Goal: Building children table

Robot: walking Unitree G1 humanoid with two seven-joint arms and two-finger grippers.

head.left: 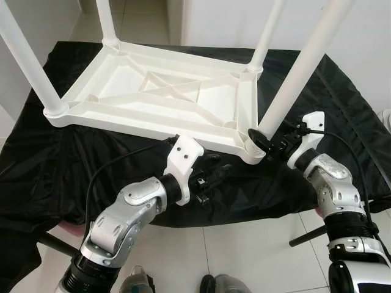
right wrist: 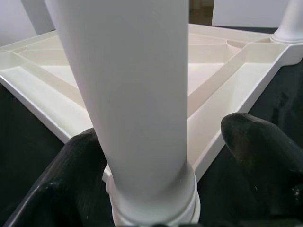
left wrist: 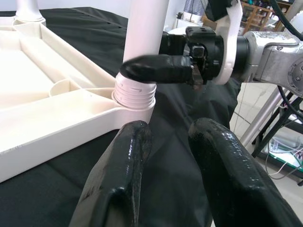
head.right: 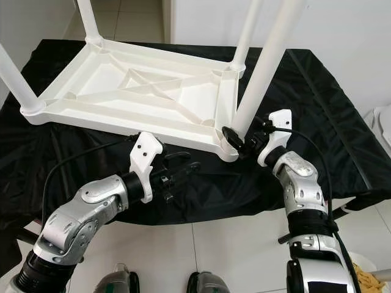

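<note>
The white plastic tabletop point(head.left: 165, 97) lies upside down on a black cloth point(head.left: 73, 165) spread over a stand, ribbed underside up, with four white legs rising from its corner sockets. The one that matters is the near corner leg point(head.left: 293, 76), whose threaded base sits in the corner socket point(head.left: 250, 143) closest to the robot. The leg leans a little, and ribbing shows above the socket rim, so I'd judge it not yet fully seated.

The right gripper point(head.left: 264, 139) has its fingers on either side of that leg right at the base. One finger presses against the collar; the other, seen from the wrist, stands a little off the tube, so the grip looks loose or only partly closed. Holding so low makes sense for turning or steadying the leg where it enters the socket.

The left gripper point(head.left: 211, 174) hovers over the cloth just in front of the tabletop's near edge, pointing toward the same corner, its fingers narrowly parted and empty. It seems placed ready to brace the tabletop while the leg is worked.
</note>
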